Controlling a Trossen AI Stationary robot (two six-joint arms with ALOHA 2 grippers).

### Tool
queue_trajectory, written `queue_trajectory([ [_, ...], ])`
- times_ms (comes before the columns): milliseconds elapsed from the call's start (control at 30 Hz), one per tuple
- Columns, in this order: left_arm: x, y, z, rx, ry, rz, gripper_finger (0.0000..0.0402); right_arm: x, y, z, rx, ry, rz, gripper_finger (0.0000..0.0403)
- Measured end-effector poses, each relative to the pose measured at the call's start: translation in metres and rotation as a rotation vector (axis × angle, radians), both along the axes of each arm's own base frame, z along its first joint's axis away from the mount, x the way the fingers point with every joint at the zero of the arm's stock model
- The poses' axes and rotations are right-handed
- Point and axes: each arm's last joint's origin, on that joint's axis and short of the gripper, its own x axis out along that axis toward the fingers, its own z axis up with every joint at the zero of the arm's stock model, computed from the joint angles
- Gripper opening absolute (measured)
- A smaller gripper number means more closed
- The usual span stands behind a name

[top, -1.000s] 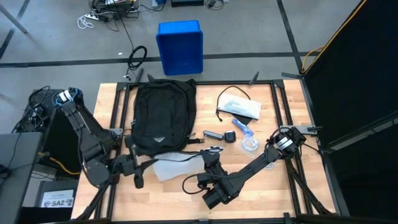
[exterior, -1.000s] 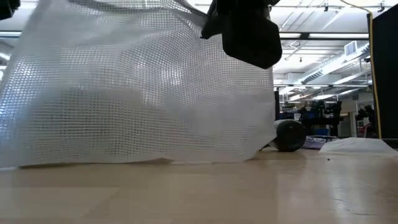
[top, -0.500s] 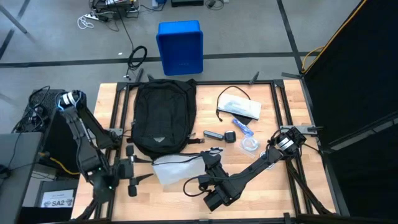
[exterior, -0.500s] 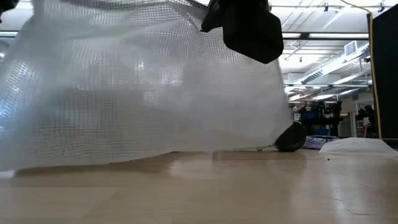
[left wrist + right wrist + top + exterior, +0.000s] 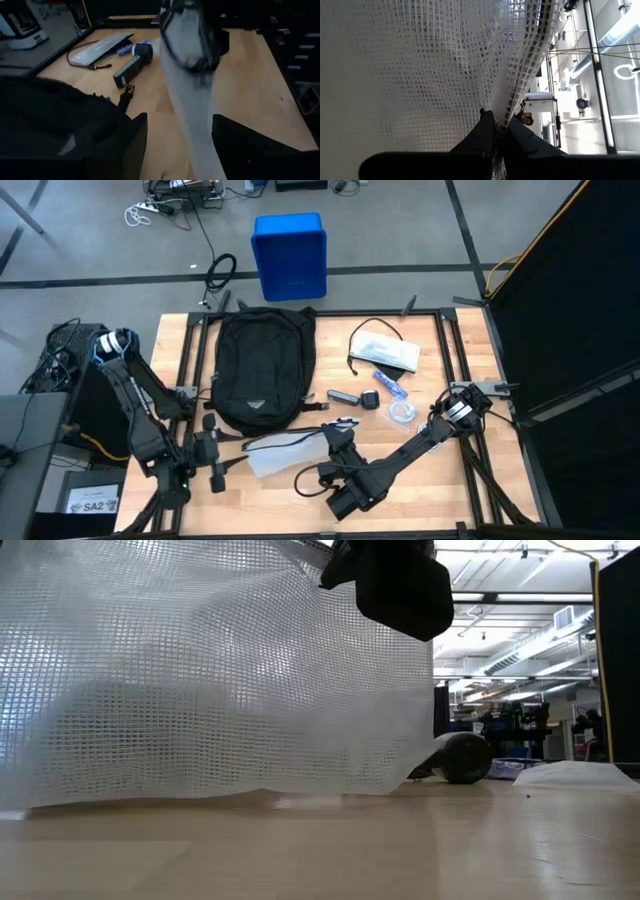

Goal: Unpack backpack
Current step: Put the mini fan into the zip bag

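The right gripper (image 5: 336, 432) pinches a white mesh pouch (image 5: 285, 450) near the desk's (image 5: 460, 490) front edge, probably to set it aside. The backpack (image 5: 262, 367) lies at the back-left. The left gripper (image 5: 218, 468) comes down spread and empty, front-left.

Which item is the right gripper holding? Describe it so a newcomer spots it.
Start at the backpack, the largest dark object. Just off its bottom edge lies a white mesh pouch, pinched by the right gripper. It is the only translucent, gridded white item there.

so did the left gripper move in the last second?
Yes. The left gripper pulled back from the backpack toward the table's near-left edge.
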Motion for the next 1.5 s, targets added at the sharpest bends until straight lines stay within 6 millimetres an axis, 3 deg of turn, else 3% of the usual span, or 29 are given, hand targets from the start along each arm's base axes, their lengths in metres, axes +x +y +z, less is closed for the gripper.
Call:
queue_trajectory([
  [233, 0.003, -0.001, -0.026, -0.026, -0.065, 0.032, 0.0192, 0.002, 0.000, 0.000, 0.006, -0.003, 0.001, 0.0000],
  [567, 0.011, 0.009, -0.044, 0.003, -0.112, 0.090, 0.0179, 0.007, -0.003, 0.001, -0.004, 0.003, -0.003, 0.0000],
  [700, 0.021, 0.012, -0.042, 0.071, -0.097, 0.087, 0.0140, 0.010, -0.006, 0.001, -0.022, 0.012, -0.011, 0.0000],
  [900, 0.037, 0.015, -0.038, 0.207, -0.042, 0.027, 0.0015, 0.014, -0.010, 0.002, -0.090, 0.038, -0.019, 0.0000],
  [1133, 0.043, 0.014, -0.029, 0.486, -0.020, -0.007, 0.0000, 0.016, -0.012, 0.004, -0.147, 0.047, -0.028, 0.0000],
  [1367, 0.044, 0.013, -0.031, 0.563, 0.007, -0.030, 0.0000, 0.015, 0.002, 0.001, 0.071, 0.077, 0.045, 0.0002],
  [1500, 0.045, 0.011, -0.034, 0.577, 0.017, -0.033, 0.0000, 0.017, 0.010, 0.011, 0.239, 0.045, 0.071, 0.0027],
])
